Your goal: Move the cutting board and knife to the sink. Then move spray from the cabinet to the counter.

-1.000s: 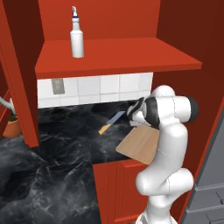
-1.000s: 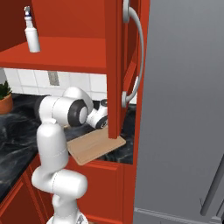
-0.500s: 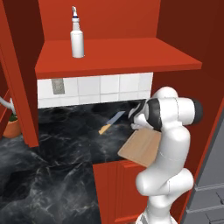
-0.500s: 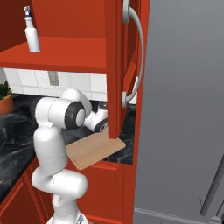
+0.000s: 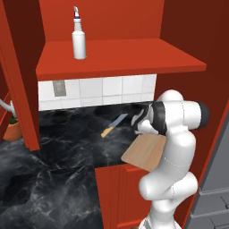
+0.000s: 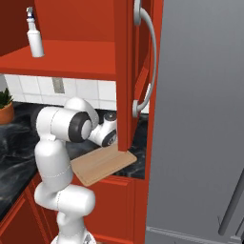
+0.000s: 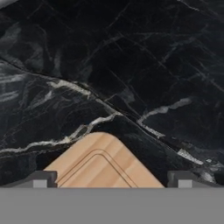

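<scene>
Cutting board (image 5: pixel 146 152), light-tan wood with rounded corners, lies on the black marble counter (image 5: pixel 67 152) with its near end jutting out past the counter's front edge, above the red base cabinet (image 5: pixel 118 192). In the hand view one rounded corner of the board (image 7: pixel 103 164) sits between the two fingertips (image 7: pixel 41 178), which stand wide apart and grip nothing; the gripper (image 7: pixel 109 181) hangs over the board's end, with veined black marble beyond it. In the left base view the white arm bends forward over the board, its dark hand just past the board's far edge. A little farther back on the counter lies the knife (image 5: pixel 113 125), grey blade and yellow-orange handle, apart from the board and angled toward the tiled wall. To the far left a terracotta plant pot (image 5: pixel 12 130) stands on the counter. Above, on the red shelf of the wall cabinet (image 5: pixel 120 60), the white spray bottle (image 5: pixel 78 33) stands upright with its nozzle on top. In the right base view the open cabinet door (image 6: pixel 125 71) hangs beside a grey refrigerator (image 6: pixel 200 119).
</scene>
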